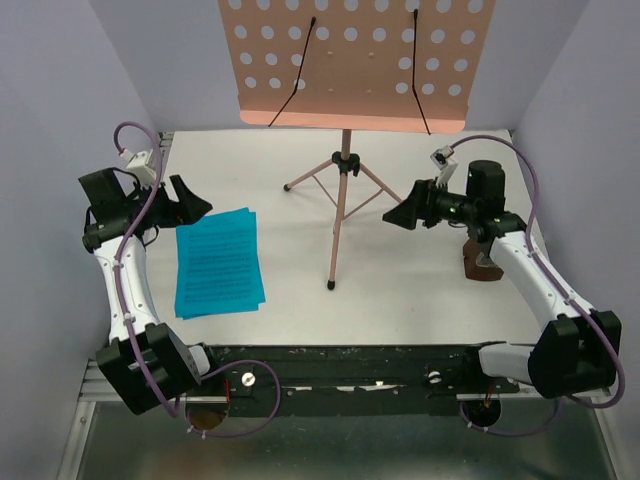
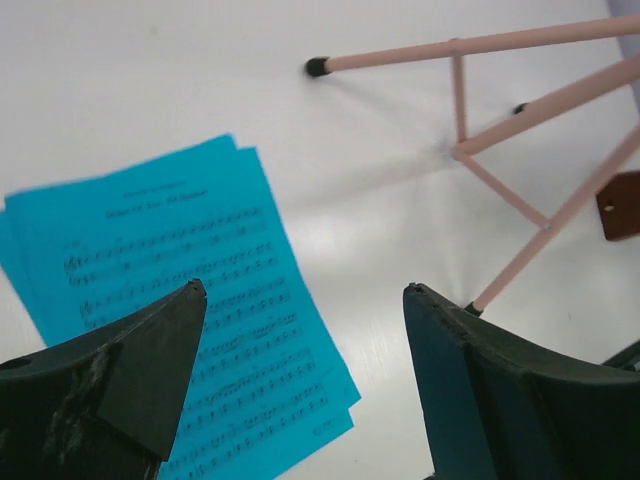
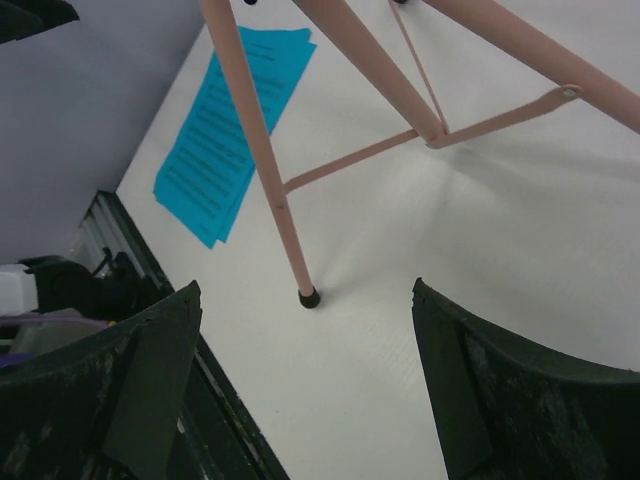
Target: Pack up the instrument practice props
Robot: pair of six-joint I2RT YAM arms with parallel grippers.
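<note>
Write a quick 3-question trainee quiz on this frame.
1. True or false: the left pincer is shut on the blue music sheets.
2. The brown metronome sits: A) on the sheets; B) beside the right arm, right of the music stand; C) on the stand's desk.
3. What does the right pincer hold?
Key: 1 false, it is open. 2 B. 3 nothing; it is open.

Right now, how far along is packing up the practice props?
Nothing looks packed. The music stand stands unfolded, the blue music sheets lie flat on the table, and the brown metronome sits half hidden by the right arm. Nothing is in hand: left gripper and right gripper are open and empty. All three remain.
</note>
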